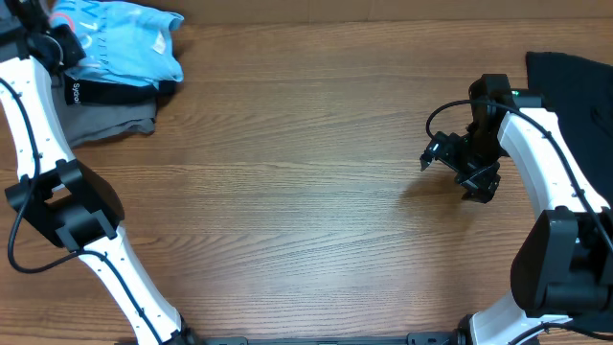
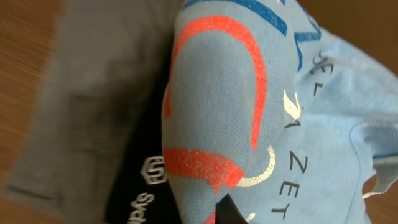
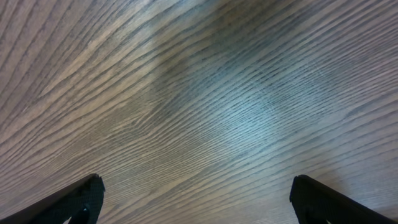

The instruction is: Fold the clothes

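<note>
Left jaws: clamped tight on a bunched-up ridge of the light blue T-shirt (image 1: 129, 48), over in the far-left corner of the surface (image 1: 306, 192). Only one dark fingertip (image 2: 231, 210) peeks in at the bottom of the left wrist view, with cloth pressed right up against it.
Right jaws: spread wide, nothing in them. Both fingertips (image 3: 78, 200) sit out at the bottom corners of the right wrist view with just bare wood grain between them.
Light blue T-shirt: crumpled, lying on top of two other garments. It has big orange-pink letters curving over the raised fold, blue letters further up, and small white print off to the side.
Black garment (image 1: 115, 93): sandwiched right under the T-shirt, with a white logo and lettering showing along its edge.
Grey garment (image 1: 105, 123): at the bottom, fairly flat, sticking out toward the near side.
Second black garment (image 1: 575, 81): off on its own at the far-right edge, partly cut off by the frame.
Left arm (image 1: 36, 115): runs up the left edge to the T-shirt.
Right arm (image 1: 546, 158): reaches in from the right, its jaws over open wood near the second black garment and well apart from the T-shirt.
</note>
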